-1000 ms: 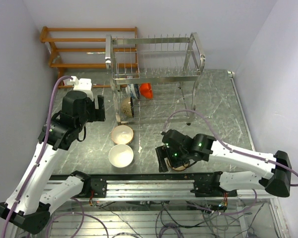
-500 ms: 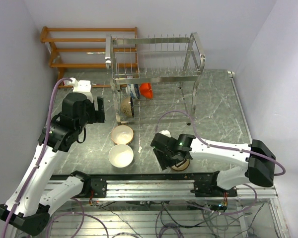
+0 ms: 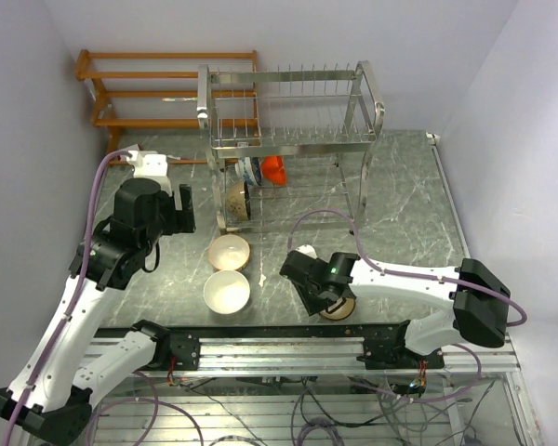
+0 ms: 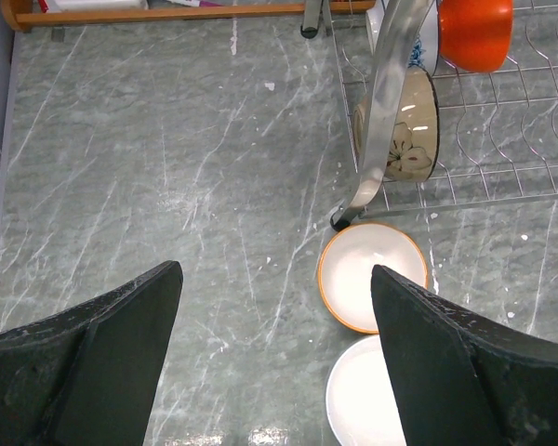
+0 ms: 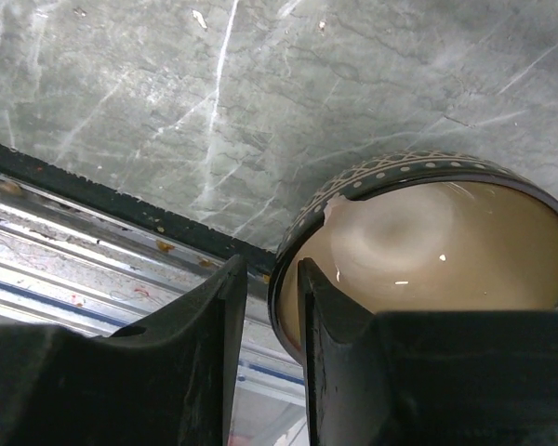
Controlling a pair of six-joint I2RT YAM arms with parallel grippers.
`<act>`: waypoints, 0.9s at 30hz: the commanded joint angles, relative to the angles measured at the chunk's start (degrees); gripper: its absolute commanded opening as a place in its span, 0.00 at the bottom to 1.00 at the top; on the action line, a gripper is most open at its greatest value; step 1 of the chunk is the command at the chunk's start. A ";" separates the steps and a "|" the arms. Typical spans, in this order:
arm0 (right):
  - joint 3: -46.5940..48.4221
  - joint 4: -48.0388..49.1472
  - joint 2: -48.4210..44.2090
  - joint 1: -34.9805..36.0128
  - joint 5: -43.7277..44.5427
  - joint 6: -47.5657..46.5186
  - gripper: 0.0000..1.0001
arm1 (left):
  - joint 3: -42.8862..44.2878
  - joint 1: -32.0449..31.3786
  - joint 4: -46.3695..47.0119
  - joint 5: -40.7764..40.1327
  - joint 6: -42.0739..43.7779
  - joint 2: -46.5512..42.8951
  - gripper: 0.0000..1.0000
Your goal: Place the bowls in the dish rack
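The dish rack [image 3: 288, 139] stands at the back of the table. Its lower tier holds a blue-and-white bowl [image 3: 250, 170], a red-orange bowl [image 3: 274, 168] and an olive-brown bowl [image 3: 238, 200]. A cream-tan bowl [image 3: 230, 251] and a white bowl [image 3: 226, 291] sit on the table in front of it. My right gripper [image 5: 272, 269] straddles the left rim of the dark bowl [image 5: 437, 242] near the table's front edge, one finger inside and one outside, with a thin gap left. My left gripper [image 4: 276, 279] hangs open above the table left of the cream-tan bowl [image 4: 372, 276].
An orange wooden shelf [image 3: 167, 88] stands at the back left beside the rack. The table's black front edge [image 5: 121, 209] and the metal rail [image 3: 288, 348] run just beside the dark bowl. Walls close in on both sides.
My right gripper has swung left and down onto the dark bowl's rim and its jaws have narrowed around it. The left arm has barely shifted.
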 commanded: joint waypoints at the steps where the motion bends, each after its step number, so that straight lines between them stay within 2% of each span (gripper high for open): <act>1: -1.18 -0.32 0.58 -0.04 1.00 1.12 0.28 | -1.23 0.13 0.35 -1.14 -0.76 -1.52 0.93; 3: -0.88 -1.20 0.85 -0.09 1.66 1.88 0.27 | -1.57 0.13 0.26 -1.02 -0.85 -1.95 0.93; 6: -0.18 -2.65 0.71 -0.09 2.65 2.40 0.16 | -1.70 0.15 0.06 -1.18 -0.91 -2.45 0.93; 14: -1.27 -3.68 0.28 -0.08 1.52 3.10 0.07 | -2.86 0.13 -0.27 -1.32 -0.84 -4.23 0.93; 16: -1.20 -3.28 -0.47 -0.05 0.54 2.96 0.00 | -3.10 0.13 -0.20 -1.16 -0.94 -4.73 0.93; 23: 8.50 0.00 -4.33 -0.35 -5.10 -0.96 0.00 | -2.39 0.13 -0.36 -1.48 -0.27 -5.22 0.93; 27: 11.43 4.12 -6.39 -3.31 -10.84 -1.83 0.00 | -1.94 0.13 -0.34 -1.66 0.28 -5.77 0.93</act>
